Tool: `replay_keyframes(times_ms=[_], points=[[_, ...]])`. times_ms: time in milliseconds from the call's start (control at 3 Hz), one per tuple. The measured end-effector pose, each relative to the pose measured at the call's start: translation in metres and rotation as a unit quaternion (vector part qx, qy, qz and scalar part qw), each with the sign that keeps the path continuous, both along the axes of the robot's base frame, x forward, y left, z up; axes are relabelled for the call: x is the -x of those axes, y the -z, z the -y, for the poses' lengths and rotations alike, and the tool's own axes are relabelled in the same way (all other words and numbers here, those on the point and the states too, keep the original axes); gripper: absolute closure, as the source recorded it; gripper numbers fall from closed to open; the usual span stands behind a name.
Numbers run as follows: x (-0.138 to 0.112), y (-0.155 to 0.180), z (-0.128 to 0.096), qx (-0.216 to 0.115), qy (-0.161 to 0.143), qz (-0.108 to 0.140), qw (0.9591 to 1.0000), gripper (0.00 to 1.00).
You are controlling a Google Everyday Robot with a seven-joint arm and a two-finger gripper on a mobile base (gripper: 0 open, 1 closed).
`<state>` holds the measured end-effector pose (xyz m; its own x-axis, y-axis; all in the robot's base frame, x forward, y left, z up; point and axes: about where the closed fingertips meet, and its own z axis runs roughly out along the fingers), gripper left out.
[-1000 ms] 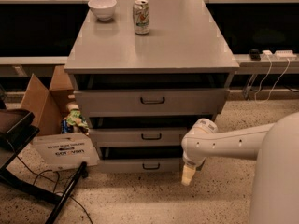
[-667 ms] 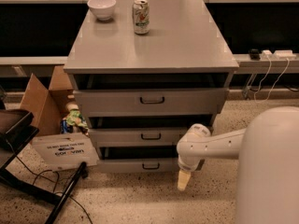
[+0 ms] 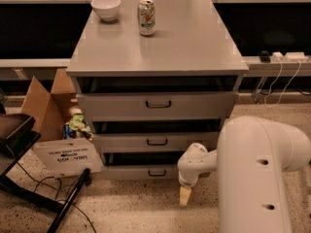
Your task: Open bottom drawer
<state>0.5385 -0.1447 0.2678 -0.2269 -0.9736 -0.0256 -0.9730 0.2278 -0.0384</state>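
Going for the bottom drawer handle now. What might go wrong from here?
1. The gripper hangs near the floor, right of and below the handle of the bottom drawer; approaching, it may scrape the floor or bump the drawer front.
2. The middle drawer handle sits directly above; reaching high could grab the wrong one.

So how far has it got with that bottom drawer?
Barely begun, it seems. The bottom drawer looks pushed in, with none of its inside showing. The gripper hangs low near the floor, just right of the drawer's small handle, not touching it. Left to do: reach the handle, take hold and pull the drawer out.
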Motion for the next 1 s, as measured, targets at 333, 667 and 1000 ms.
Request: replay_keyframes(times_ms=[333, 667, 1000], points=[[-0.018, 0.041, -0.006, -0.001, -0.029, -0.006, 0.9996, 0.0], [-0.04, 0.064, -0.01, -0.003, -0.051, -0.004, 0.9987, 0.0], [-0.06, 0.069, -0.01, 0.004, -0.07, 0.006, 0.9975, 0.0]])
